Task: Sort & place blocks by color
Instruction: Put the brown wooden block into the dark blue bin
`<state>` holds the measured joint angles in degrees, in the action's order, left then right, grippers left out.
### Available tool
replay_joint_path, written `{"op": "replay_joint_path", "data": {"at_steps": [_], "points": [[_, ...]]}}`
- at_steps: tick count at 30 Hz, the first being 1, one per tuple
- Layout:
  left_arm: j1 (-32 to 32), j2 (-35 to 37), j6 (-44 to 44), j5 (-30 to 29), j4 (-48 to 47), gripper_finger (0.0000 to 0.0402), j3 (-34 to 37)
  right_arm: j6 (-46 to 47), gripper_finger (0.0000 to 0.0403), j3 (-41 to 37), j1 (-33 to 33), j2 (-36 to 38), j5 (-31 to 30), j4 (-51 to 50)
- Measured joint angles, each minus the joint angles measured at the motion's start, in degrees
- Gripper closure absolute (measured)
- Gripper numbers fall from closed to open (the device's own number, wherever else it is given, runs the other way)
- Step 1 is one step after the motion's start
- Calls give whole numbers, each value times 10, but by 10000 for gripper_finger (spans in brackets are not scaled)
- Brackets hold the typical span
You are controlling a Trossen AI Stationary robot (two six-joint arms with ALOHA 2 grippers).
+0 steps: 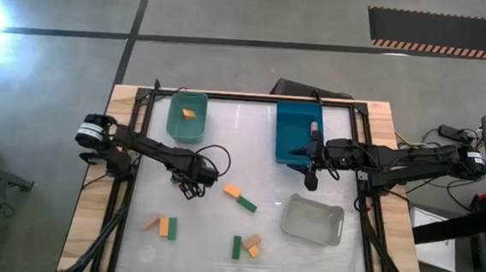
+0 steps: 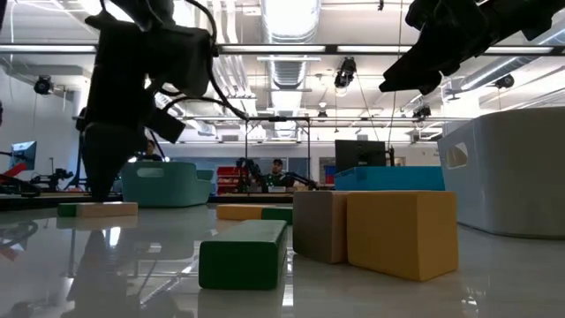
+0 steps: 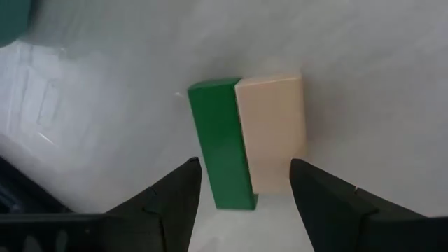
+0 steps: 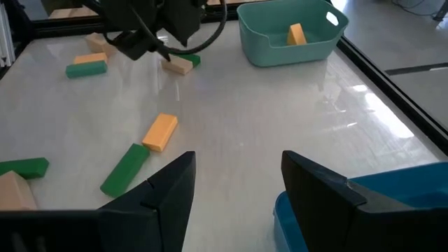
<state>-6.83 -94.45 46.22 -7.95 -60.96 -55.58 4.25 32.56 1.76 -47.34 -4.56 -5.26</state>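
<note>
The left gripper (image 3: 241,183) is held open over a green block (image 3: 220,143) and tan block (image 3: 271,129) lying side by side. The right gripper (image 4: 234,183) is open beside the blue bin (image 1: 295,131).

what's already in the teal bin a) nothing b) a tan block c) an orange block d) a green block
c: a single orange block lies inside the teal bin, seen in both the high view and the right wrist view.
</note>
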Motion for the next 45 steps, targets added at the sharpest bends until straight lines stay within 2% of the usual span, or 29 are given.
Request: {"op": "replay_joint_path", "data": {"at_steps": [12, 28, 45], "points": [[-1, 2, -4, 15, 74, 198, -2, 0, 200, 0, 0, 0, 0, 0], [-2, 57, 2, 18, 65, 198, -22, 0, 200, 0, 0, 0, 0, -2], [-5, 11, 28, 18, 104, 198, 3, 2, 200, 0, 0, -1, 0, -8]]}}
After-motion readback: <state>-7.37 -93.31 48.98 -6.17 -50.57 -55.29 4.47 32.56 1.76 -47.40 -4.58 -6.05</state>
